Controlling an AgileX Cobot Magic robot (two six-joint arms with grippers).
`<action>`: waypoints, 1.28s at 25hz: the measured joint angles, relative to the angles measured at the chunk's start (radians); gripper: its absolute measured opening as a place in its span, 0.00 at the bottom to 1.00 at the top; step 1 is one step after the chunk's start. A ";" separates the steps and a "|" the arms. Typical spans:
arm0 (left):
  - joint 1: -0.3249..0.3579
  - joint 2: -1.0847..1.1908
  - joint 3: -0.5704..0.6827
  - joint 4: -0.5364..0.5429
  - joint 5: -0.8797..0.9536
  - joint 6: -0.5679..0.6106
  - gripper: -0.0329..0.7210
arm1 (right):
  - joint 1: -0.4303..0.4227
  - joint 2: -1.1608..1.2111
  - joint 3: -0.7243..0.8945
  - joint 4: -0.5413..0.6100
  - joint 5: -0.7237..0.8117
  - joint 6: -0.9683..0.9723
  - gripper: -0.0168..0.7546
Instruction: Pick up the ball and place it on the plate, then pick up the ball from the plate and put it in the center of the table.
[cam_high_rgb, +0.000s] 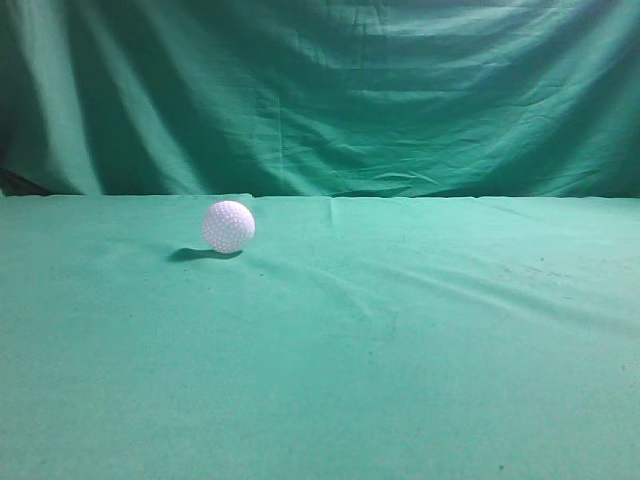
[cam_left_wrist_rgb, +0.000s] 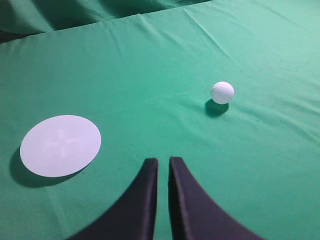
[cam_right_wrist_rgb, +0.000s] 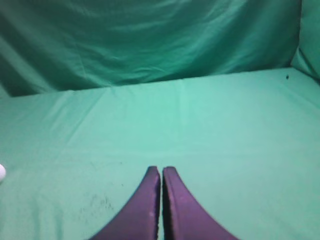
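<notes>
While the ball (cam_left_wrist_rgb: 222, 92) lies apart, both pincers are closed, empty.

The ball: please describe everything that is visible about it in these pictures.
The ball is small, white and round, with dimples all over like a golf ball; it looks hard. It rests alone on the green cloth, left of the middle in the exterior view, and casts a dark shadow to its left. Nothing else touches it. In the left wrist view it lies apart from the white plate, and the left tool is away from it.
</notes>
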 joint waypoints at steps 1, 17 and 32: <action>0.000 0.000 0.000 0.000 0.000 0.000 0.11 | -0.004 0.000 0.014 0.002 -0.002 0.000 0.02; 0.000 0.000 0.000 0.000 0.000 0.000 0.11 | -0.007 0.000 0.048 0.006 0.101 0.000 0.02; 0.000 0.000 0.000 0.000 0.000 0.000 0.11 | -0.007 0.000 0.048 0.008 0.104 -0.002 0.02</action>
